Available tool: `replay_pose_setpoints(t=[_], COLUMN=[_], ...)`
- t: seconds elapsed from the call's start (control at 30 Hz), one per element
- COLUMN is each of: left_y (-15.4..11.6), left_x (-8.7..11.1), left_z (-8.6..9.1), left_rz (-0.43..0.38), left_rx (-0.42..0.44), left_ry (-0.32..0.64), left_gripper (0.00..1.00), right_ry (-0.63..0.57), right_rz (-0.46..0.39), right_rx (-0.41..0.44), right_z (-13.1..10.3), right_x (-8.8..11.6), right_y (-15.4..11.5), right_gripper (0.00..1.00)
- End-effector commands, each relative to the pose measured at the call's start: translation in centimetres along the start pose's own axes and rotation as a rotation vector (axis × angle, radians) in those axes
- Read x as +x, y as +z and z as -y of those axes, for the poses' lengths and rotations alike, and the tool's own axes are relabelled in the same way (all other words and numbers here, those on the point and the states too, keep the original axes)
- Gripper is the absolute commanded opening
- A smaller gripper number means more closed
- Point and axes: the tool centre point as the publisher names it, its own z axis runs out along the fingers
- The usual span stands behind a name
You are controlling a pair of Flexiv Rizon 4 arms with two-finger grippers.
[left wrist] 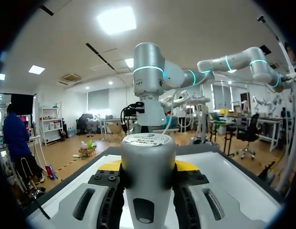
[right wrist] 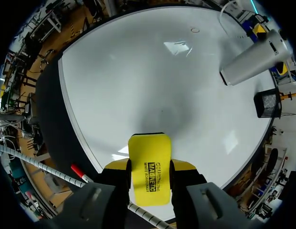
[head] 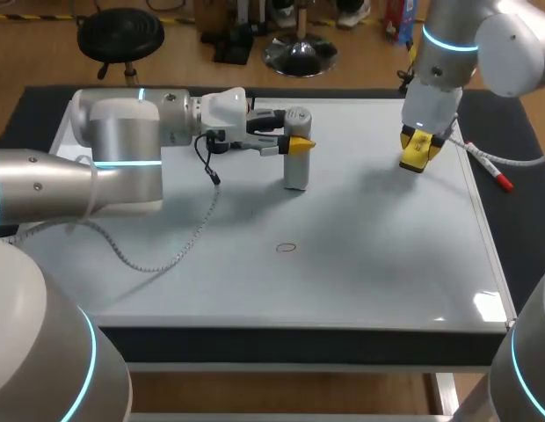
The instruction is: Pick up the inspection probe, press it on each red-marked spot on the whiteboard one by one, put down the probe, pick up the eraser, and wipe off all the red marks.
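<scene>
**Head view: both grippers loaded over the whiteboard**

A thin grey cable (head: 167, 255) from the left arm's wrist droops in a loop across the left half of the whiteboard (head: 369, 272). A small red ring mark (head: 287, 248) is drawn near the board's middle, with bare board all round it. Off the board's right edge, on the dark table border, a red-capped marker (head: 502, 181) lies beside a white corded line. The right wrist view shows a black mesh pot (right wrist: 267, 102) standing on the board, on the side beyond the probe.

The left gripper (head: 297, 143) comes in level from the left and is clamped on the inspection probe (head: 296, 171), a silver cylinder held upright over the far middle of the board. Its fingers press the probe's upper part from both sides. Whether the probe's foot touches the board cannot be told.

The right gripper (head: 419, 145) points down over the board's far right corner. Its fingers are closed on the yellow eraser (head: 414, 156), which hangs clear above the surface, well apart from the probe and from the ring mark.
</scene>
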Motion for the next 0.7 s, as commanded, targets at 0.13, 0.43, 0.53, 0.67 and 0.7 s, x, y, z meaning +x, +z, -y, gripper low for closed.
replay_pose_setpoints(t=[0.13,0.43,0.53,0.67,0.7], left_y=[0.0,0.5,0.5,0.3,0.3], left_x=[-0.1,-0.3,-0.7,-1.8,-2.1], left_z=[0.0,1.5,2.4,3.4,3.7], left_rz=[-0.003,-0.054,-0.075,-0.101,-0.108], left_rx=[0.0,0.005,0.012,0.008,-0.001], left_ry=[0.0,0.026,0.038,0.05,0.061], left_gripper=[0.0,0.0,0.0,0.0,0.0], right_ry=[-0.002,-0.002,-0.002,-0.002,-0.002], right_rz=[-0.003,-0.003,-0.003,-0.003,-0.003], right_rx=[0.0,0.0,0.0,0.0,0.0], right_z=[0.1,0.1,0.1,0.1,0.1], right_x=[0.0,0.0,0.0,0.0,0.0], right_y=[-0.1,-0.1,-0.1,-0.1,-0.1], right_gripper=[0.0,0.0,0.0,0.0,0.0])
